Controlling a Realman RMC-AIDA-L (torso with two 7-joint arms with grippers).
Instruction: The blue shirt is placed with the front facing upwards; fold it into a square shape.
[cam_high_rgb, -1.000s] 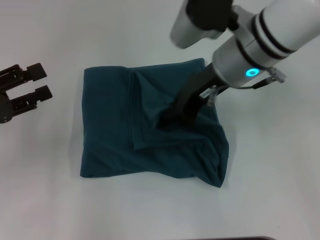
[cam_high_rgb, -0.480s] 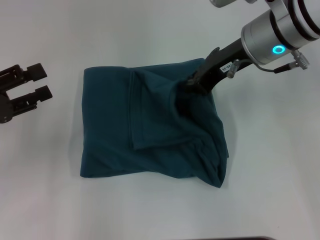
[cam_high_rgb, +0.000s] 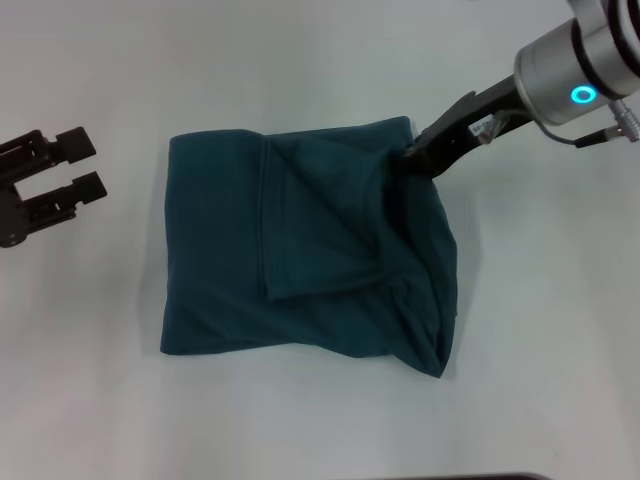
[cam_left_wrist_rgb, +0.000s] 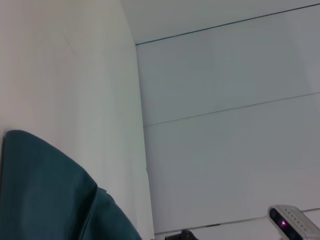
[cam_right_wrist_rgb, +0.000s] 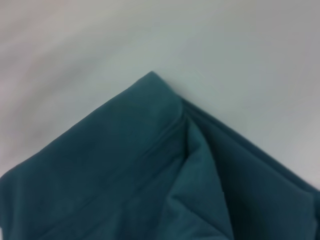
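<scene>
The blue shirt (cam_high_rgb: 300, 260) lies folded into a rough, creased square in the middle of the white table (cam_high_rgb: 540, 330), with no lettering showing. My right gripper (cam_high_rgb: 412, 155) is at the shirt's far right corner, shut on a pinch of cloth that is drawn taut toward it. The right wrist view shows that corner of the shirt (cam_right_wrist_rgb: 150, 165) and its layered folds, with no fingers in view. My left gripper (cam_high_rgb: 85, 165) is open and empty, parked above the table to the left of the shirt. An edge of the shirt (cam_left_wrist_rgb: 45, 195) shows in the left wrist view.
A loose flap (cam_high_rgb: 310, 230) lies across the shirt's top, and its near right corner (cam_high_rgb: 430, 340) is bunched. White table surrounds the shirt on all sides. A dark edge (cam_high_rgb: 500, 477) runs along the table's near side.
My right gripper has moved from the middle of the shirt out to its far right corner, drawing the puckered cloth with it. The left arm has not moved.
</scene>
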